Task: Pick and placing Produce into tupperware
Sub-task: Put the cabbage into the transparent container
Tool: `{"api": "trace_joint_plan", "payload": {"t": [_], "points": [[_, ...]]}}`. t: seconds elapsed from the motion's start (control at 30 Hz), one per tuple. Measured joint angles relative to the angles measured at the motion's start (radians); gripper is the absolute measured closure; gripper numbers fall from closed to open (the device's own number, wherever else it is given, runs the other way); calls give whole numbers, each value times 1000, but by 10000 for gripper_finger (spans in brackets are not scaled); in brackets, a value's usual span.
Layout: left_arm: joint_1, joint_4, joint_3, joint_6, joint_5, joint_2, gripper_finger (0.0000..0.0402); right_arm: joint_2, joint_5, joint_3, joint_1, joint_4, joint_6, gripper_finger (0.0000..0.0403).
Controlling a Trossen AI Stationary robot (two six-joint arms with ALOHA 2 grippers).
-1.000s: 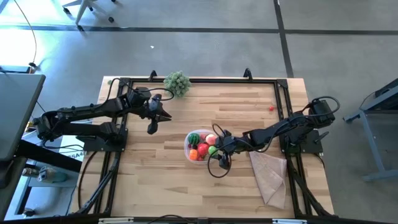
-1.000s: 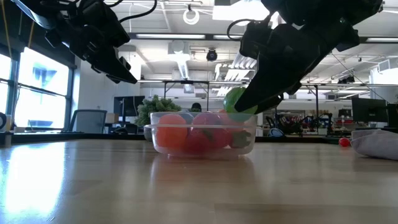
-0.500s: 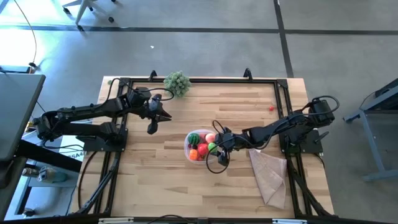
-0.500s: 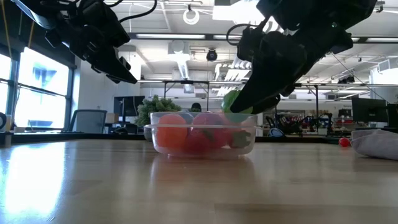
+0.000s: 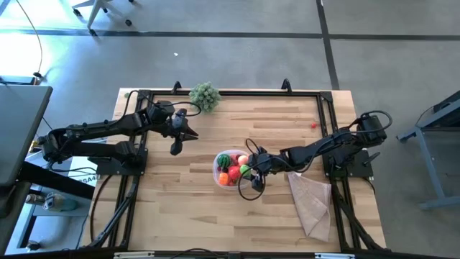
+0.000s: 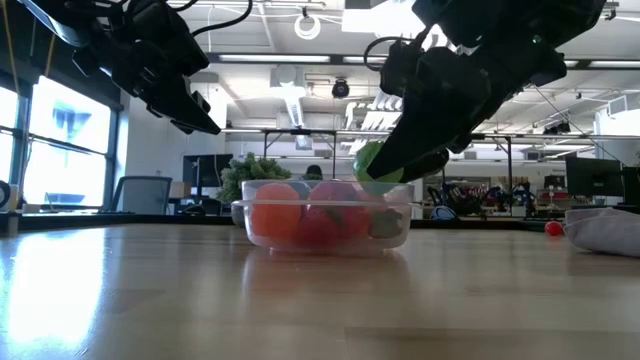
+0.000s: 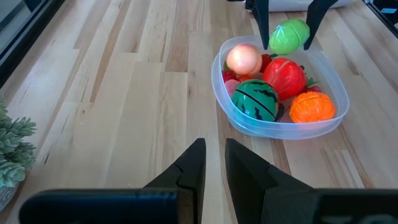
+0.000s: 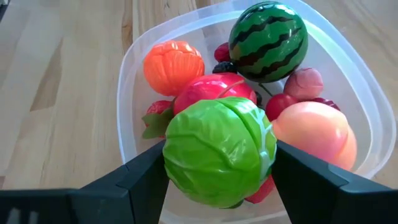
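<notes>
Here the right arm reaches across the table from its right side, stretched low toward the middle, and its right gripper (image 5: 249, 171) hangs over the near edge of the tupperware (image 8: 132, 68). Its two dark fingers (image 8: 140, 177) stand wide apart and press on both sides of a green cabbage (image 8: 219, 151), which is held just above the other produce. The cabbage is round, bright green, with a seam across it. Below it, inside the clear container, lie a striped watermelon (image 8: 268, 41), an orange (image 8: 173, 66), a red fruit (image 7: 284, 76) and a peach (image 8: 314, 132). The left gripper (image 5: 175, 148) waits above the left half of the table, fingers closed on nothing.
</notes>
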Motion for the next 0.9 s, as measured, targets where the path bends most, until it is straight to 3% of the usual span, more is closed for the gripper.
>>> {"api": "trace_joint_plan", "payload": {"t": [0.9], "points": [[0, 0, 0, 0, 0, 0, 350, 0, 35, 0, -5, 6, -19, 150]]}}
